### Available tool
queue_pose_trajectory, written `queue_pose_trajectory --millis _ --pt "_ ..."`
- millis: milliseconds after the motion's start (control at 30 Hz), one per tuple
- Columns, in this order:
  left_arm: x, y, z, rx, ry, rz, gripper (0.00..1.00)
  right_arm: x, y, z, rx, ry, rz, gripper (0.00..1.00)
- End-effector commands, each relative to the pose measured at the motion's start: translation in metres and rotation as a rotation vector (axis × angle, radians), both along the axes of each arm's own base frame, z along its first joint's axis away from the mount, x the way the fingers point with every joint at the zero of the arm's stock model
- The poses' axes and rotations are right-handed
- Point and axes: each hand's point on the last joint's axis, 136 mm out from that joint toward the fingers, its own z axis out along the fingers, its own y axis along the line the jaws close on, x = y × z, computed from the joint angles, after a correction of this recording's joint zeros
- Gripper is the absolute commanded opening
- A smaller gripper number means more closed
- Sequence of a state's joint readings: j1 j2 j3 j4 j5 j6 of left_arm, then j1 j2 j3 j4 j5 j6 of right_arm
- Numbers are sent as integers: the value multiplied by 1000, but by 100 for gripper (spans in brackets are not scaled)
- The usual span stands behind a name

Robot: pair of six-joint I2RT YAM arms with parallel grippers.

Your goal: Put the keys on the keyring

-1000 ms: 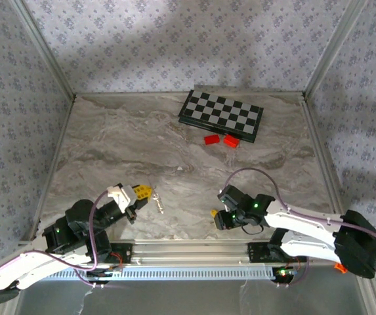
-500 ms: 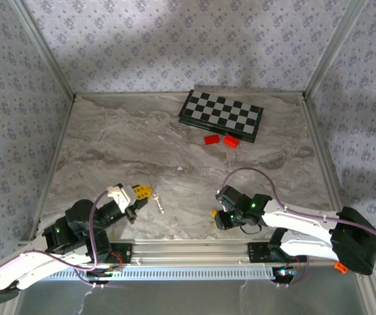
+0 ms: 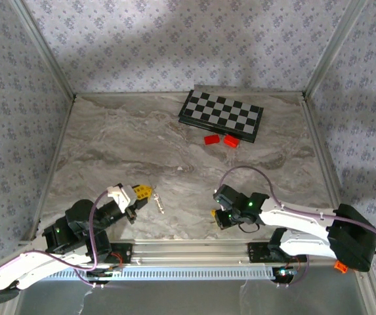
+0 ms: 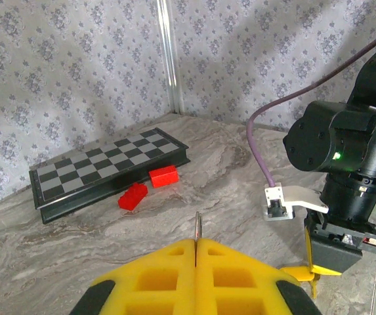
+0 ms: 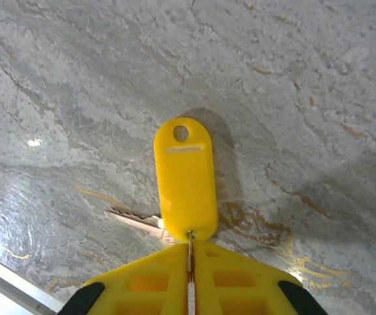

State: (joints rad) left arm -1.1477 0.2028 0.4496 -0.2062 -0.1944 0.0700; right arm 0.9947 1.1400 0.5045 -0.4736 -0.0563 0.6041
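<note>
A yellow key tag point(image 5: 184, 177) lies flat on the marble table, with a silver key point(image 5: 134, 218) beside its near end. My right gripper point(image 5: 191, 252) points down near the table's front edge and is shut on the thin wire keyring point(image 5: 190, 240) at the tag's end. In the top view the same right gripper point(image 3: 215, 214) sits right of centre. My left gripper point(image 3: 147, 192) hovers left of it, shut on a thin silver key point(image 3: 159, 203) that hangs past the fingertips. That key point(image 4: 197, 230) shows edge-on between the left gripper's point(image 4: 196, 246) closed yellow pads.
A folded chessboard point(image 3: 221, 114) lies at the back of the table, with two red bricks point(image 3: 212, 139) point(image 3: 231, 140) just in front of it. Patterned walls close in three sides. A metal rail point(image 3: 188, 249) runs along the near edge.
The right gripper's jaws have closed onto the keyring at the yellow tag, and the arm has crept slightly left. The left arm holds still.
</note>
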Motion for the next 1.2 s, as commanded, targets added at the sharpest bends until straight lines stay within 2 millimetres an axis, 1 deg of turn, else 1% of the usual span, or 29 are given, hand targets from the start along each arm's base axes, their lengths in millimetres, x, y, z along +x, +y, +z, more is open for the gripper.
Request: queue_pose_trajectory --millis 0,233,333,433,500,600,767,900,1167 --pt "-5 2 20 -62 -38 -17 0 4 -3 5 -46 -25 17 8" --pt "-5 3 21 -65 -39 -16 0 5 -5 9 -112 -7 53 0" --pt "-4 3 20 -63 -39 -14 0 -1 -15 8 -236 65 66 0" --pt "-4 2 19 -61 -39 -15 0 -2 -28 17 -376 103 62 0" --pt "-4 2 18 -58 -40 -16 0 -1 -27 22 -399 114 65 0" --pt "-4 1 17 -50 -43 -16 0 2 -20 27 -399 114 72 0" --pt "-5 1 19 -52 -49 -19 0 1 -15 17 -439 131 99 0" --pt "-5 1 18 -52 -45 -20 0 -1 -8 12 -439 136 105 0" --pt "-4 1 18 -51 -48 -18 0 -9 -8 0 -454 184 117 0"
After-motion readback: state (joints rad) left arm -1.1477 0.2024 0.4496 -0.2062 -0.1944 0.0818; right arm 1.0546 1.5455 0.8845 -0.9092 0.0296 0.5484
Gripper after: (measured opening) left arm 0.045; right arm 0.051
